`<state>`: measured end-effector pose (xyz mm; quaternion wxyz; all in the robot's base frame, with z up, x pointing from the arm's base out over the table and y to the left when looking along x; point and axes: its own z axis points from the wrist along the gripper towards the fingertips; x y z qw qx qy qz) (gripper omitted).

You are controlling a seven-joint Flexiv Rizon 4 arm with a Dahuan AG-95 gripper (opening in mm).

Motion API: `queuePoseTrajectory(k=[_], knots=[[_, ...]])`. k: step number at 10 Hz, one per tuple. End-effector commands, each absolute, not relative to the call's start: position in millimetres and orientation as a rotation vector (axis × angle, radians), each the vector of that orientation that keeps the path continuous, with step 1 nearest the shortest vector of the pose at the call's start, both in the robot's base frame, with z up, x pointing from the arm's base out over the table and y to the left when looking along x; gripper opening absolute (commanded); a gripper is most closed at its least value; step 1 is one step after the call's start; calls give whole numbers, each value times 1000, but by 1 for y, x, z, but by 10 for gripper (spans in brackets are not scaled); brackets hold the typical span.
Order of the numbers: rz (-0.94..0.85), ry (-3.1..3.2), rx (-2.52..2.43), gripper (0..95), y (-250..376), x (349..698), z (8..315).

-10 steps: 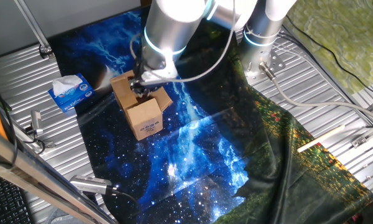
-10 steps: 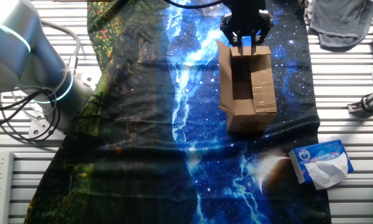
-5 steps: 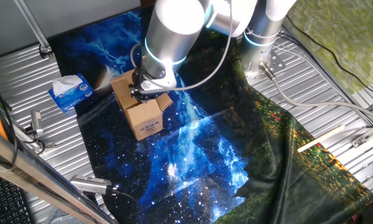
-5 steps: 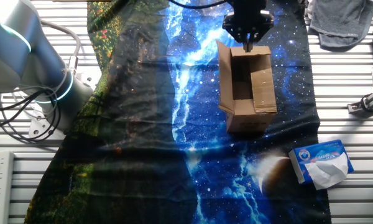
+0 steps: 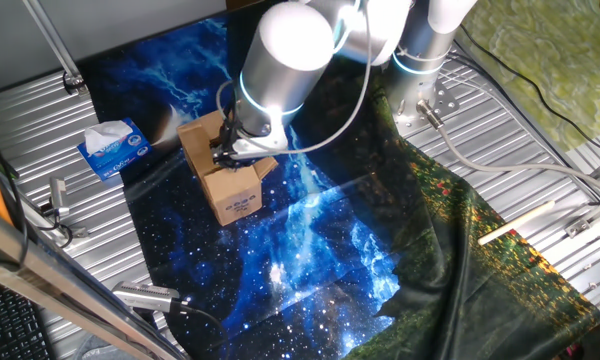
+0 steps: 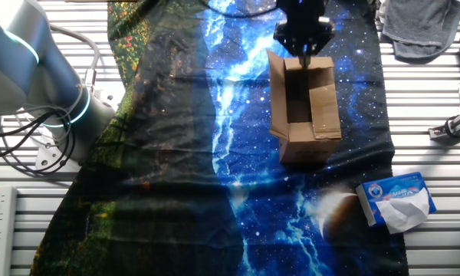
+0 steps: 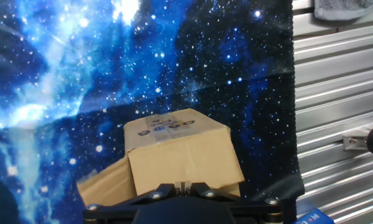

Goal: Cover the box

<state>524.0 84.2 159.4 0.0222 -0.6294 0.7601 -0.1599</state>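
While the arm leans over the galaxy-print cloth, the scene reads as follows.

Box: the box (image 5: 227, 176) stands upright on the starry cloth (image 5: 310, 250), its top open, with flaps spread out to the sides. Dark print on the brown cardboard faces the near side in one fixed view.

Gripper: the gripper (image 6: 304, 47) sits at the far edge of the box opening in the other fixed view, its dark fingers drawn close together at the rim flap. Whether they pinch the flap or only touch it, I cannot tell.

Hand view: the box (image 7: 180, 155) fills the lower middle, one flap tilted up toward the camera, with the dark gripper body along the bottom edge.

Tissue box: a blue and white tissue box (image 6: 397, 201) lies off the cloth's corner, well apart from the box.

Grey cloth: a grey cloth (image 6: 422, 23) lies on the ribbed metal table (image 6: 429, 100), past the starry cloth's edge.
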Motion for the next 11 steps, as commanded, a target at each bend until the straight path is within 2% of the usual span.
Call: queuePoseTrajectory(k=[1, 5, 7, 11], knots=[[-488, 2359, -1949, 0, 84, 527, 154], [-493, 2332, -1986, 0, 81, 527, 145], [-375, 2322, -1955, 0, 79, 526, 138], [-266, 2329, -1977, 0, 80, 526, 139]])
